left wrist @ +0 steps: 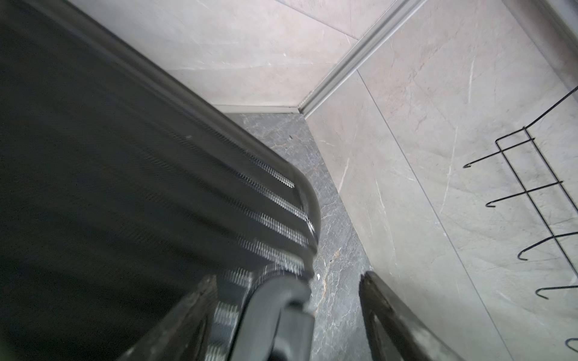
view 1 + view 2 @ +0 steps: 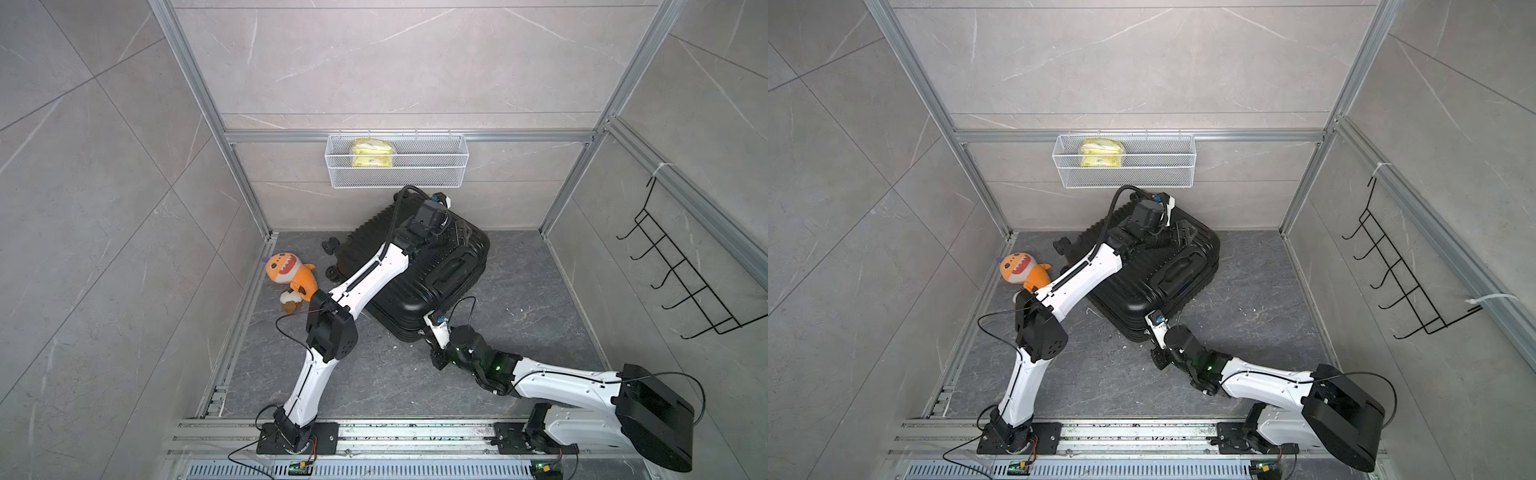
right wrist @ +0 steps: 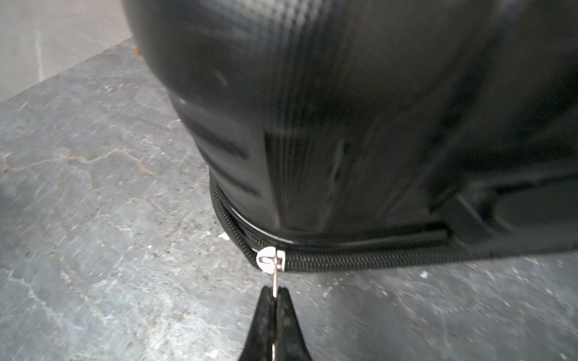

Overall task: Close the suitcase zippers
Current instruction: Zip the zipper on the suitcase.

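Black ribbed suitcase (image 2: 415, 299), coiled zippers (image 3: 359, 261), right claw (image 3: 274, 289) pinching silver pull (image 3: 274, 278)

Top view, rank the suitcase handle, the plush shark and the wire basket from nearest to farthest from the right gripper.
From the right gripper, shut on the zipper pull:
1. Suitcase handle, on the upturned shell just beyond it.
2. Plush shark, on the floor by the left wall.
3. Wire basket, hung on the back wall.
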`<state>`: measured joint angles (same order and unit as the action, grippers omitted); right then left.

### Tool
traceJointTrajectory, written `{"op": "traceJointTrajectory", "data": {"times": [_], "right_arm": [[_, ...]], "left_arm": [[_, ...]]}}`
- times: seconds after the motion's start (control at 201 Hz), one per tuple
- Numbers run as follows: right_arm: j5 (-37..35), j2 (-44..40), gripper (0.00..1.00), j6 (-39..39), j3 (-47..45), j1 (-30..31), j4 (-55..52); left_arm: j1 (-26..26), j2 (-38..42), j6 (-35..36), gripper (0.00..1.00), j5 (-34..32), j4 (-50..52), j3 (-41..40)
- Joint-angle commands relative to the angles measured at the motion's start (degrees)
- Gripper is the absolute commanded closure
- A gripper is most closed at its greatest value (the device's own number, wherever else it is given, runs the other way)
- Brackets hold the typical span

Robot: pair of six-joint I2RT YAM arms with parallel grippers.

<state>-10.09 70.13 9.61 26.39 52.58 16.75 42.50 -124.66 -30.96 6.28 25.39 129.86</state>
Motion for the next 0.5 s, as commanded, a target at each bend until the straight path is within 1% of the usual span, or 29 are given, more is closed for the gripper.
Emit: {"op": "traceJointTrajectory", "data": {"times": [0.0,0.065,0.169,0.244,0.289,0.424,0.493], "right_arm": [[-4.44,-2.04,1.0,2.85,-1.63,-1.55,-2.45],[-4.85,-2.96,1.0,3.22,-1.91,-1.86,-3.92],[-4.13,-4.49,1.0,3.19,-2.59,-2.68,-5.54],[-1.44,-4.88,1.0,2.26,-2.85,-3.25,-5.76],[0.33,-4.67,1.0,1.55,-2.68,-3.44,-6.21],[4.46,-4.06,1.0,-0.52,-1.62,-3.76,-7.6],[5.71,-4.07,1.0,-0.96,-1.24,-3.99,-8.07]], "left_arm": [[-2.13,9.68,13.7,0.2,-2.46,7.32,-1.69],[-3.5,12.68,18.43,0.19,-1.31,10.59,-3.59],[-5.37,16.55,28.97,0.18,-0.14,16.84,-6.57],[-5.93,18.82,36.4,0.18,-1.24,20.2,-9.97],[-5.94,20.47,42.52,0.2,-1.27,21.36,-13.09],[-5.94,26.59,58.97,0.18,-2.03,18.95,-25.34],[-6.08,30.14,69.66,0.16,0.81,16.38,-32.31]]}}
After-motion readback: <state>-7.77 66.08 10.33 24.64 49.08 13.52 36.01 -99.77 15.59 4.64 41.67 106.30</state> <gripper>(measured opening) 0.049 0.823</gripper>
